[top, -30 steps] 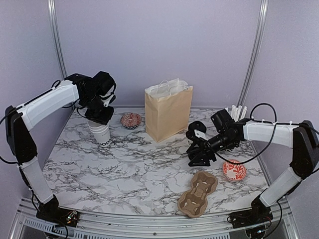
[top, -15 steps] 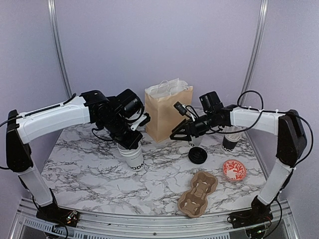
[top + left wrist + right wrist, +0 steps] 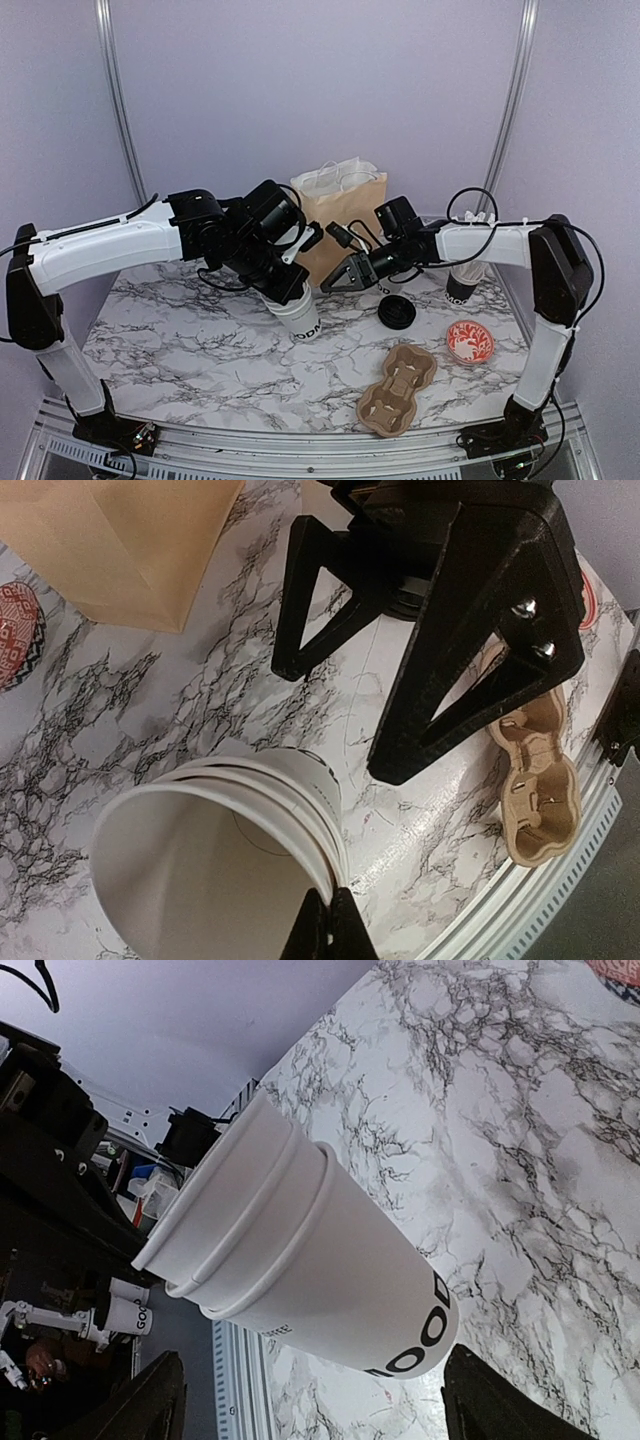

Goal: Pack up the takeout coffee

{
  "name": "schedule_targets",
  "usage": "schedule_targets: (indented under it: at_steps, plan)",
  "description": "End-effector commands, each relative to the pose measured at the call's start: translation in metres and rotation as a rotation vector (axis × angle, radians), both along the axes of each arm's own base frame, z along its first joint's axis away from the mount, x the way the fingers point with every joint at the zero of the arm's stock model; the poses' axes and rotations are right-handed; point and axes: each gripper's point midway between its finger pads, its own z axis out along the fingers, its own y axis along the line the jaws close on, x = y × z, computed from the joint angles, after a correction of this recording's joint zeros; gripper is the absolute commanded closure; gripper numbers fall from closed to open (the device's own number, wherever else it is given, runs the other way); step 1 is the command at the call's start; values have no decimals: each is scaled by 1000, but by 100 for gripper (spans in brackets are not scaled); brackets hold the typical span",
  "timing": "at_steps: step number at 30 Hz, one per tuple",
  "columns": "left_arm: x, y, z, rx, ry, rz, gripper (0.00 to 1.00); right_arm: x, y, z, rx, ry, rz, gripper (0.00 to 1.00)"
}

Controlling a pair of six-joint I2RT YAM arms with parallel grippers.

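Cup-separation step, I reckon: left end effector point(image 3: 325, 927) pinches the rim of the nested cup stack point(image 3: 300, 1260) (three cups, probably), tilted above mid-counter point(image 3: 200, 340), right end effector point(image 3: 333, 282) spread beside its base; next, clamp the outermost cup and pull it free.

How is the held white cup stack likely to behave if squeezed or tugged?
The nested white cups look empty and lidless, so probably light. Thin paper walls would likely dent under a hard squeeze from the right fingers. Pinched only at the rim by the left fingers, the stack may swing.
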Motion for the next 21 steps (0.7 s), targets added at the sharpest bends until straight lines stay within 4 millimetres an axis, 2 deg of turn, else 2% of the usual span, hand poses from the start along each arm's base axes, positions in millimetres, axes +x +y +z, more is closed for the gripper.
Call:
schedule_targets:
  at_steps: [1, 5, 16, 21]
  plan:
    - [-1, -15, 16, -59, -17, -15, 100, 1, 12, 20, 58, 6, 26, 13]
    - [-3, -19, 14, -56, -16, -22, 100, -5, 18, 19, 57, 0, 46, 9]
    - [-8, -33, 19, -71, -28, -55, 100, -3, 27, 5, 31, 54, 42, 8]
    - [2, -26, 26, -54, -79, 2, 100, 7, 23, -30, -91, 66, -25, 9]
